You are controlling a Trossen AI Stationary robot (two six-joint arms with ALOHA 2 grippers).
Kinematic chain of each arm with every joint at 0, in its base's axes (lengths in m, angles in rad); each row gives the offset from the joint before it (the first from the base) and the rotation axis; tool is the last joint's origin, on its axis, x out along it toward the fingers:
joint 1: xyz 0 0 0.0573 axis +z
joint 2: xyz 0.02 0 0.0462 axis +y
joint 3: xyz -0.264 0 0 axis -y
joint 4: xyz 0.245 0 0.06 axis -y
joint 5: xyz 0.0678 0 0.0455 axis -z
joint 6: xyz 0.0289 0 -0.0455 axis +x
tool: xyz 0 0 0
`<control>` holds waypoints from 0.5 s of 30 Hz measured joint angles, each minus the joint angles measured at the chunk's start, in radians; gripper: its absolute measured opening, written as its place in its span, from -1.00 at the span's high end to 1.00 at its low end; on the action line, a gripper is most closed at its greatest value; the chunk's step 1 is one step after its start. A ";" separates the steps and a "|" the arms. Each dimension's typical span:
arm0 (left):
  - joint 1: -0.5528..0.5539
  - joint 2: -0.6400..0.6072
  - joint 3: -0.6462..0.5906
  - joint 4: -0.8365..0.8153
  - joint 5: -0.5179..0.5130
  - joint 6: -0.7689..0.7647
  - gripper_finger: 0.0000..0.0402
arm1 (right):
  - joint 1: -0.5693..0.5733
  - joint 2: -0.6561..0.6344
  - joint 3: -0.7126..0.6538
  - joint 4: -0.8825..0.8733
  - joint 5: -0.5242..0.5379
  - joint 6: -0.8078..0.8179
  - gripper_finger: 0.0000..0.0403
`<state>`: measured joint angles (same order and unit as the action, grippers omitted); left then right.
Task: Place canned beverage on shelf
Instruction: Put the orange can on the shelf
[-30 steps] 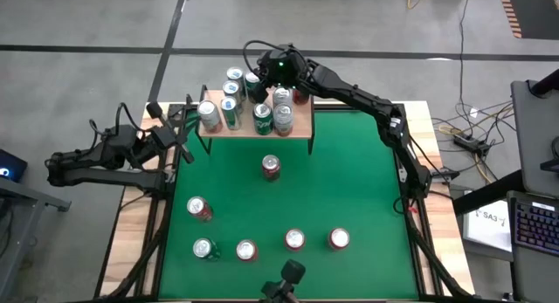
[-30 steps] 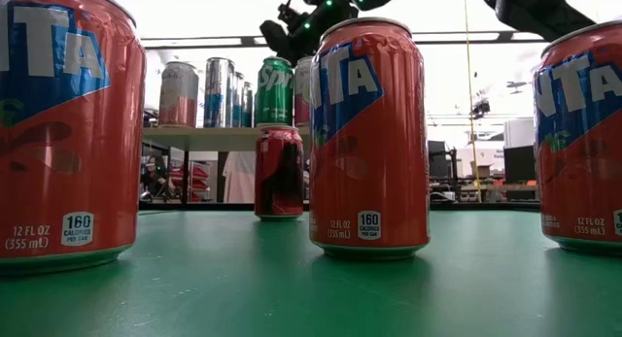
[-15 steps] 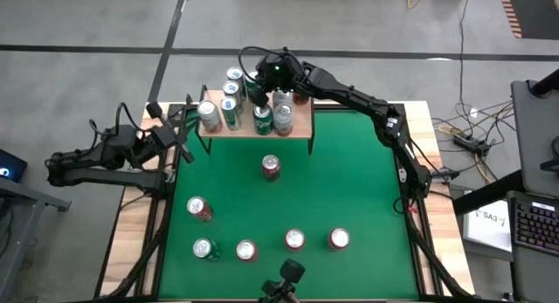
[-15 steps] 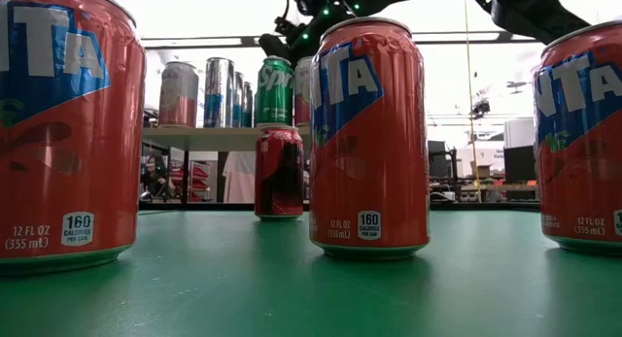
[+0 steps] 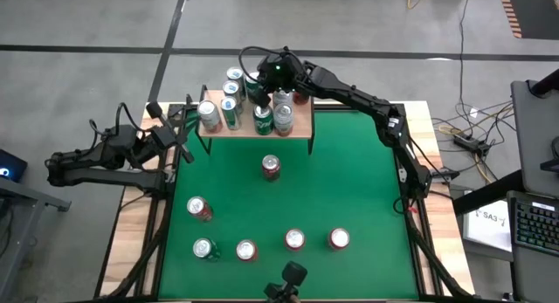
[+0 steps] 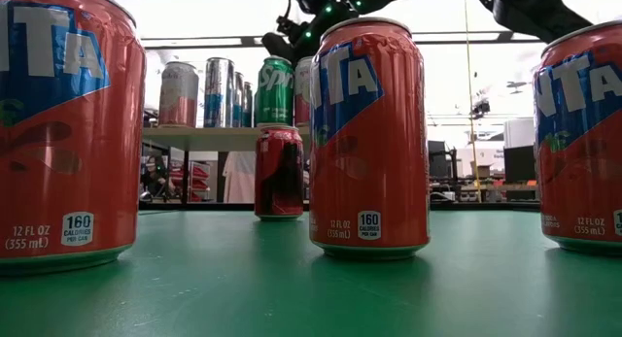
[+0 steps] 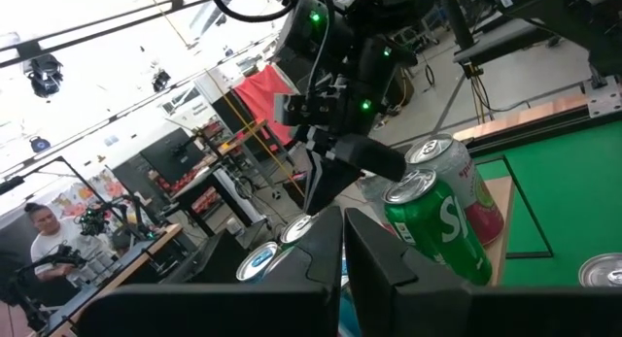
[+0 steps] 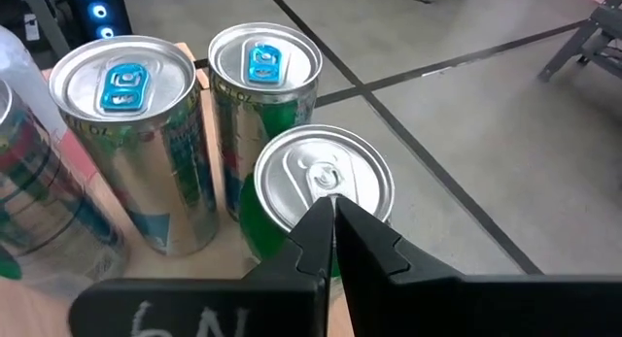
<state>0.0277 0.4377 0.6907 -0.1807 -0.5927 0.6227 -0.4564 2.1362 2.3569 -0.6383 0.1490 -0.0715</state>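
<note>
Green can (image 8: 316,196) at shelf (image 5: 301,120) far edge nudged by right gripper (image 8: 330,216), fingers pressed together, likely squaring row. Left gripper (image 7: 342,242) parked closed beside table's left edge.

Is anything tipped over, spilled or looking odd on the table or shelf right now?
Nothing stands out. The cans on the shelf stand upright, as do the loose ones on the green table, with no spill. The right claw is shut, over a green can at the shelf's back edge. The left claw waits shut off the table's left side.
</note>
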 joint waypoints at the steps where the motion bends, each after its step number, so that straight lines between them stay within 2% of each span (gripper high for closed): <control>1: 0.000 0.000 0.000 0.000 0.000 0.000 1.00 | 0.000 -0.003 0.000 0.000 0.000 0.000 0.95; 7: 0.000 0.000 0.000 0.000 0.000 0.000 1.00 | 0.000 -0.021 0.000 0.008 -0.002 0.053 0.95; 12: 0.000 0.000 0.000 0.001 0.000 0.000 1.00 | 0.000 -0.023 0.000 0.036 -0.063 0.071 0.95; 15: 0.000 0.000 0.000 0.006 0.001 0.000 1.00 | 0.000 -0.023 0.000 0.037 -0.066 0.071 0.95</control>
<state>0.0277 0.4380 0.6907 -0.1745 -0.5921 0.6228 -0.4561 2.1132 2.3569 -0.6009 0.0828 -0.0010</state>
